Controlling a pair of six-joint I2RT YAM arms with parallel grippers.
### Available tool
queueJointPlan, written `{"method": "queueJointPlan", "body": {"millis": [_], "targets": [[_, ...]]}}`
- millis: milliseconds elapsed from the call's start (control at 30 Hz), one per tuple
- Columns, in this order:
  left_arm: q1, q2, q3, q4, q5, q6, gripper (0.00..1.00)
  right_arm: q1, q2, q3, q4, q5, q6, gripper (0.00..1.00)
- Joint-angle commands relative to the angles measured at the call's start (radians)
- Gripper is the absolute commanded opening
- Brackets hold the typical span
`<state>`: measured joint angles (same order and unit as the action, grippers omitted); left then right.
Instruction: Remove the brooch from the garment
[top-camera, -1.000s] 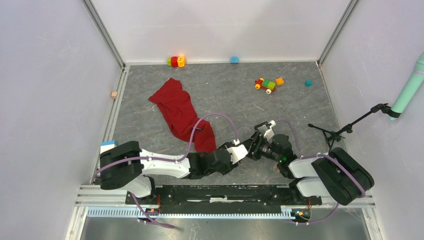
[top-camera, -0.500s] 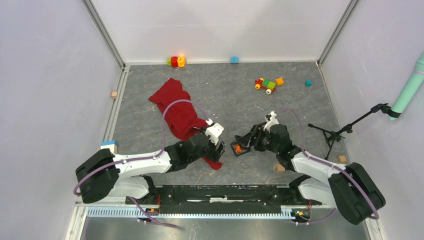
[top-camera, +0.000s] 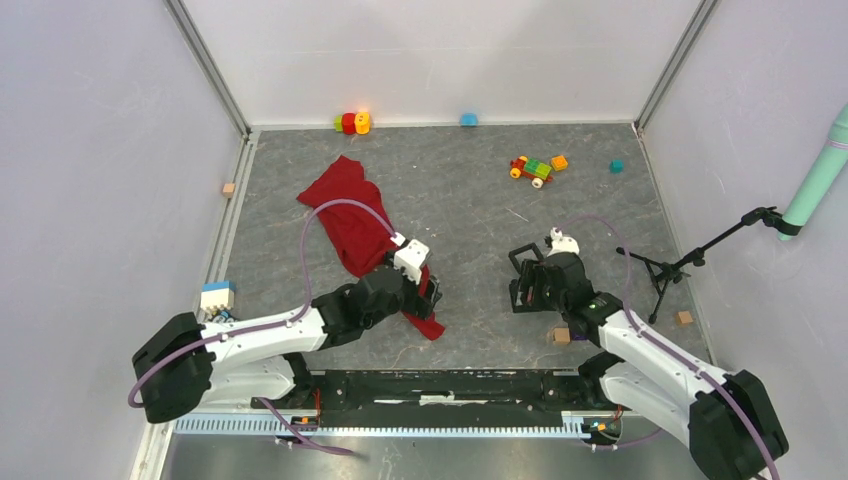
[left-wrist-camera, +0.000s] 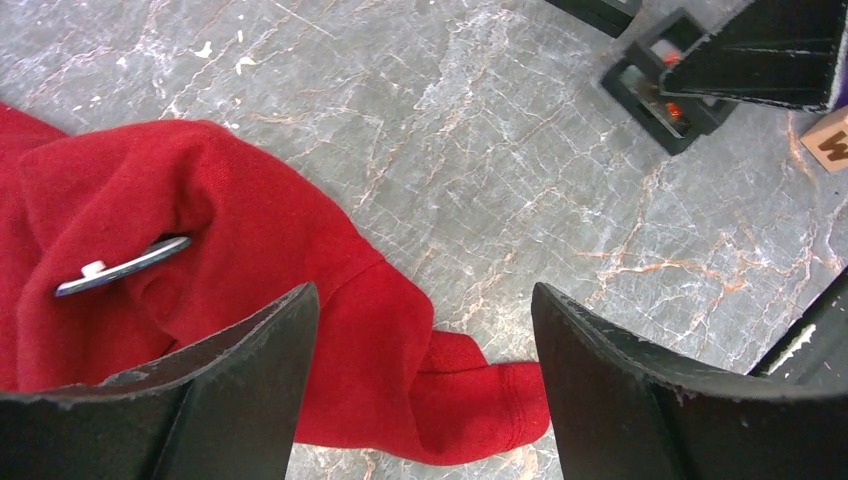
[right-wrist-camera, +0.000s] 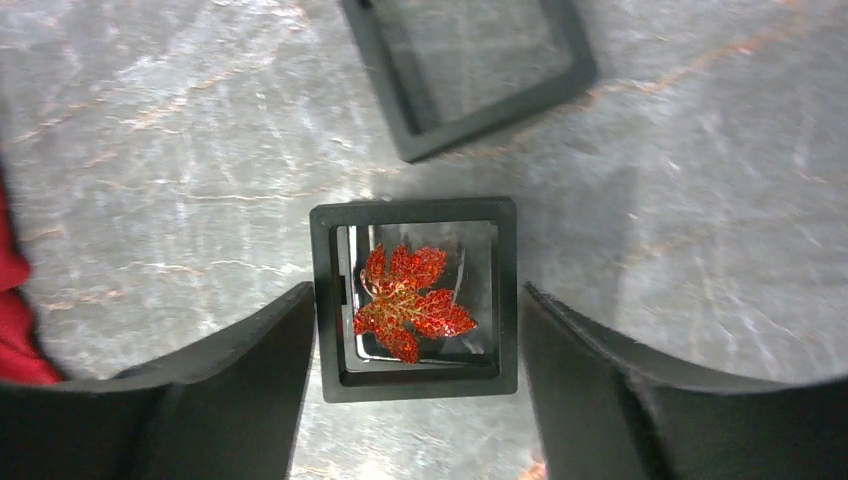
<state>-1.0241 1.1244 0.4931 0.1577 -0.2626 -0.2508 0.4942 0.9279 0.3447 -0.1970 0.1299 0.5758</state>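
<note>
The red garment (top-camera: 350, 215) lies crumpled left of centre, its lower end near my left gripper (top-camera: 428, 290). In the left wrist view that gripper (left-wrist-camera: 420, 400) is open and empty over the garment's hem (left-wrist-camera: 300, 300); a small flat silver piece (left-wrist-camera: 120, 268) sits in a fold. The brooch (right-wrist-camera: 412, 300), a red-orange leaf, lies inside a small black frame box (right-wrist-camera: 330, 300) on the floor. My right gripper (right-wrist-camera: 415, 400) is open, its fingers either side of the box, not touching it. The box's lid (right-wrist-camera: 470, 70) lies just beyond. From above, the right gripper (top-camera: 522, 290) hides the brooch.
Toy bricks (top-camera: 350, 122), a toy car (top-camera: 533, 168) and small blocks (top-camera: 616, 166) lie along the back. A wooden cube (top-camera: 562, 335) sits near the right arm, a black stand (top-camera: 670, 265) at the right, and a blue-white block (top-camera: 216, 295) at the left.
The two grippers, together at centre a second ago, have separated. The left swung back left over the garment's lower end. The right moved right and now hangs over the open box.
</note>
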Motion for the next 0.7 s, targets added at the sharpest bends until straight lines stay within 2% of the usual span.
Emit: {"method": "queueJointPlan", "body": {"millis": [0,67,100,167,300,400,500,567,667], "targets": [[0.016,-0.038,-0.015,0.013,-0.061,-0.063,0.84,-0.005,-0.054,0.022,-0.169,0.149,-0.048,0.84],[0.029,-0.040,-0.010,0.002,-0.060,-0.071,0.84,-0.005,-0.072,0.037,-0.200,0.182,-0.049,0.96],[0.037,-0.042,-0.007,-0.007,-0.064,-0.076,0.84,-0.005,-0.078,0.047,-0.204,0.183,-0.059,0.98],[0.061,-0.052,-0.004,-0.020,-0.060,-0.086,0.84,-0.005,-0.086,0.080,-0.221,0.186,-0.075,0.98],[0.151,-0.094,-0.010,-0.044,0.037,-0.113,0.72,-0.005,-0.081,0.153,-0.230,0.174,-0.123,0.98],[0.210,-0.146,-0.012,-0.075,0.049,-0.135,0.71,-0.005,-0.077,0.184,-0.180,0.085,-0.168,0.98],[0.268,-0.199,-0.030,-0.083,0.051,-0.157,0.69,-0.003,-0.071,0.165,-0.052,-0.102,-0.194,0.97],[0.319,-0.213,-0.033,-0.098,0.053,-0.182,0.63,0.007,-0.047,0.154,0.046,-0.213,-0.191,0.91],[0.372,-0.212,-0.036,-0.097,0.073,-0.215,0.54,0.041,0.026,0.169,0.139,-0.264,-0.171,0.81]]}}
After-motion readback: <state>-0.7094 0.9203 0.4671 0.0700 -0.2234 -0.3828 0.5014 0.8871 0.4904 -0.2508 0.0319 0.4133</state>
